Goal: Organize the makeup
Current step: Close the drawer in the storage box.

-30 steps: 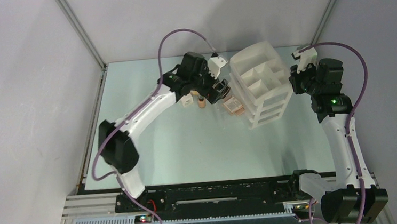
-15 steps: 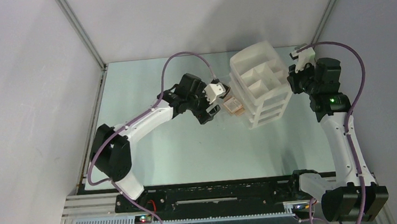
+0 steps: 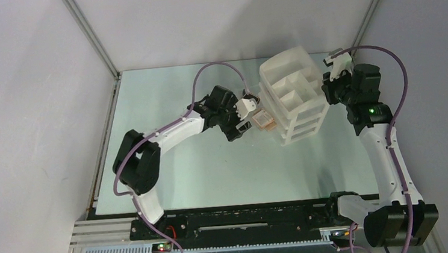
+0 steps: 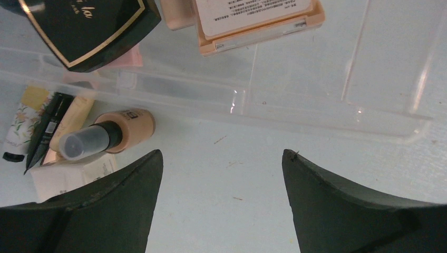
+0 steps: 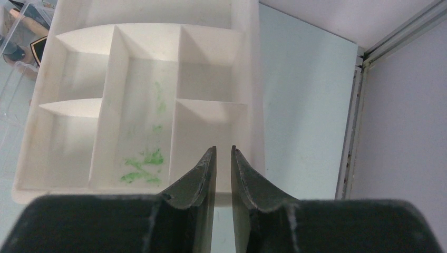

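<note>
Grey walls [image 3: 28, 130] close in a pale green surface [image 3: 212, 163], and a tall white organizer [image 3: 299, 129] stands toward its far right. A clear drawer [image 4: 379, 68] juts out from the organizer's left side over the surface. The left arm reaches across to it. The left pincer [image 4: 221, 155] hangs over bare surface just beside the drawer's clear wall, its fingers spread wide with nothing between them.

The makeup sits in two groups left of the organizer. Inside the drawer, as far as the left wrist view shows, a black compact [image 4: 87, 29] with a gold line lies next to a peach palette [image 4: 253, 21] with its printed label up. The frame edge cuts off both. Outside the drawer wall, a beige bottle [image 4: 124, 129] with a black neck and a clear cap lies on its side on the surface. Close against it are a white box [image 4: 63, 176], partly hidden behind one finger, a black pencil [image 4: 45, 132] and a floral tube [image 4: 21, 118].

The right pincer [image 5: 222, 158] is at the organizer's right edge, over the open top tray. Its fingers are almost together, with only a thin slit between them and nothing visible in it. Whether they touch the rim cannot be told. Green smears [image 5: 145, 163] mark the floor of the tray's middle compartment.
</note>
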Robot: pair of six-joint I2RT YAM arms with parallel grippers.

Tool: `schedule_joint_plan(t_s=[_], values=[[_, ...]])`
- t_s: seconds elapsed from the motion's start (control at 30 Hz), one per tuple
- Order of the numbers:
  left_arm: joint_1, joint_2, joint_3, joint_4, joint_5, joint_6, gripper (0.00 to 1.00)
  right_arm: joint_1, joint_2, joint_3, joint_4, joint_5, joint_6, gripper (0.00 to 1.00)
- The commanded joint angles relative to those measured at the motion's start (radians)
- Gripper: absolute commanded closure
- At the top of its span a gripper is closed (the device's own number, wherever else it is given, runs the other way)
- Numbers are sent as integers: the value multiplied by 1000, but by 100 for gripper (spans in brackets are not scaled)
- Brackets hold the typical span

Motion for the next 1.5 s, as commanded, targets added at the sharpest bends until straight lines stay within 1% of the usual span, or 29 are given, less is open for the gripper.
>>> schedule_joint_plan(t_s=[0.0, 0.4, 0.9, 1.13, 1.3, 1.4, 1.47], values=[[2, 38, 95, 18, 1, 33, 13, 11, 18, 2, -29, 27, -19, 76], [-13, 126, 247, -15, 13, 22, 13, 15, 27, 1, -30, 33, -19, 79], [-39, 249, 446, -66, 16, -64, 12, 15, 25, 2, -34, 29, -20, 81], [-52, 315, 551, -81, 13, -116, 10, 15, 30, 2, -35, 25, -19, 81], [-56, 352, 594, -39, 11, -191, 8, 15, 28, 2, -37, 26, -19, 82], [-55, 361, 586, 3, 19, -234, 6, 15, 30, 1, -38, 23, -18, 82], [-56, 355, 553, 45, 41, -261, 6, 15, 29, 1, -38, 25, -18, 82]])
